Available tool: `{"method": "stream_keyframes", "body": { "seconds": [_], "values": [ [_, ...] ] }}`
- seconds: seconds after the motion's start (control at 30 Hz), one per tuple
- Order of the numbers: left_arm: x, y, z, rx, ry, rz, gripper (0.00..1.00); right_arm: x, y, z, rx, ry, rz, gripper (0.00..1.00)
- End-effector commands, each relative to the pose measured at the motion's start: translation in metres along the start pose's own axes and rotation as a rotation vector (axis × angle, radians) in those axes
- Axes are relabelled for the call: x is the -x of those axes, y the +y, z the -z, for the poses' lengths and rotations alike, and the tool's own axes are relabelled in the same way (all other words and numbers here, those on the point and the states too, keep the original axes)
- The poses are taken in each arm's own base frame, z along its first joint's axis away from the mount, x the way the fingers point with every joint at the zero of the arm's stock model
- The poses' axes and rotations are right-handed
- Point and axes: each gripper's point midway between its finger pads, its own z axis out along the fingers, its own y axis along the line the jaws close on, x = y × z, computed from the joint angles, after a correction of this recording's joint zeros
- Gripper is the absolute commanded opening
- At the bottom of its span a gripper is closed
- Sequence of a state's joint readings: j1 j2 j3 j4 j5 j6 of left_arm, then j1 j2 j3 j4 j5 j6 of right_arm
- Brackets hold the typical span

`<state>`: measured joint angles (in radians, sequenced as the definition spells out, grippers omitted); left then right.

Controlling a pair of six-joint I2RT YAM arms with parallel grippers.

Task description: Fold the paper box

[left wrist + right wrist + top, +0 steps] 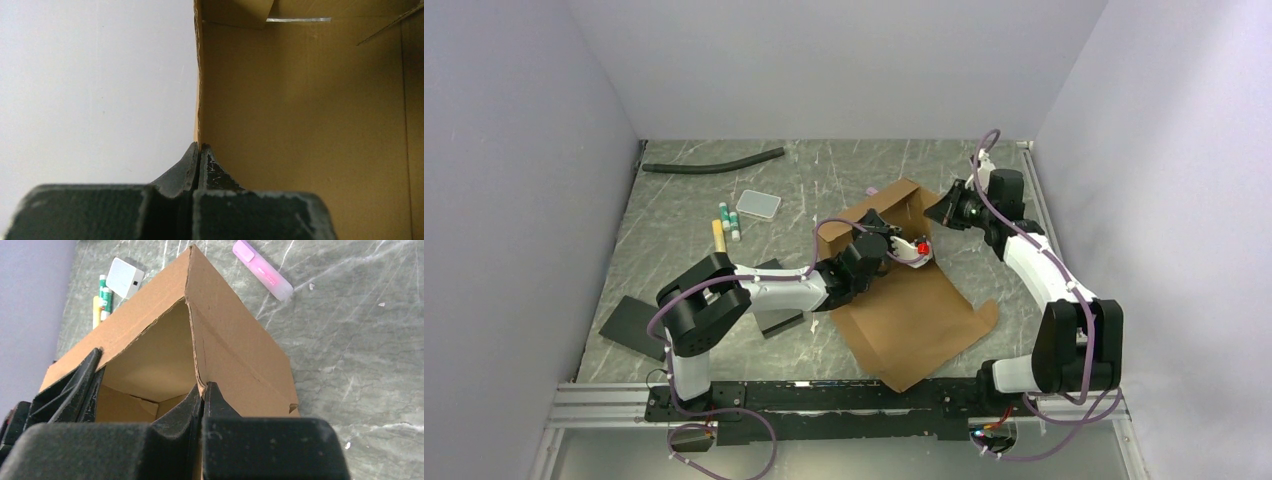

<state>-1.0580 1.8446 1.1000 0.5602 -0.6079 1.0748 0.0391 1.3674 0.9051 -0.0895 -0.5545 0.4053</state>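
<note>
near edge: two arms are mounted side by side, the left arm (pixel 769 288) reaching rightward and the right arm (pixel 1044 265) reaching away from its base and leftward. both meet at the one paper box (pixel 914 315).

black slabs (pixel 631 325): two counted. one lies flat beside the left arm's base, and the second lies partly under that arm.

paper box: one, brown cardboard, located right of centre on the surface (pixel 824 170). its near portion lies flat as an open sheet. its far portion is raised into upright walls that meet at a corner.

left gripper (pixel 199 150): clenched, fingers pressed together on the edge of one raised wall. the wrist view shows the inner face of the cardboard to the right of the pinch, with a slot near the top.

right gripper (pixel 202 390): clenched, fingers pinching the edge of the raised wall just below the corner fold, on the far right side of the box.

mid surface, left of the box: three pens (pixel 728 226) lie close together, two with green and white and one yellowish. one small white case (pixel 758 204) lies just beyond them.

beyond the box: one pink highlighter (pixel 262 270) lies on the surface, close to the raised corner but apart from it.

far left: one black hose (pixel 714 163) lies along the surface near the back wall, well apart from the box.
</note>
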Motion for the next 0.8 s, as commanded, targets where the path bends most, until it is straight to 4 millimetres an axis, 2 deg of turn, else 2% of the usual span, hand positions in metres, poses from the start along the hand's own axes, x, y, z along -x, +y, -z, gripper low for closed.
{"method": "stream_keyframes", "body": {
  "seconds": [0.0,0.13,0.3,0.43,0.53,0.63,0.77],
  "values": [
    [0.028,0.021,0.004,0.046,-0.089,0.082,0.0,-0.01,0.011,0.002,0.048,0.009,0.082,0.0],
    [0.026,0.023,0.006,0.05,-0.088,0.082,0.0,-0.008,-0.005,0.002,-0.017,-0.019,0.17,0.02],
    [0.023,0.022,0.008,0.053,-0.085,0.078,0.0,0.013,-0.008,0.01,-0.072,-0.071,0.268,0.22],
    [0.022,0.024,0.009,0.057,-0.083,0.077,0.0,0.018,-0.025,0.018,-0.132,-0.079,0.288,0.42],
    [0.022,0.024,0.01,0.057,-0.082,0.071,0.0,0.015,-0.038,0.028,-0.123,-0.033,0.316,0.55],
    [0.021,0.025,0.011,0.062,-0.081,0.066,0.0,0.0,-0.044,0.038,-0.078,0.05,0.405,0.69],
    [0.019,0.024,0.012,0.062,-0.078,0.069,0.0,-0.013,-0.057,0.054,-0.058,0.103,0.515,0.79]
  ]
}}
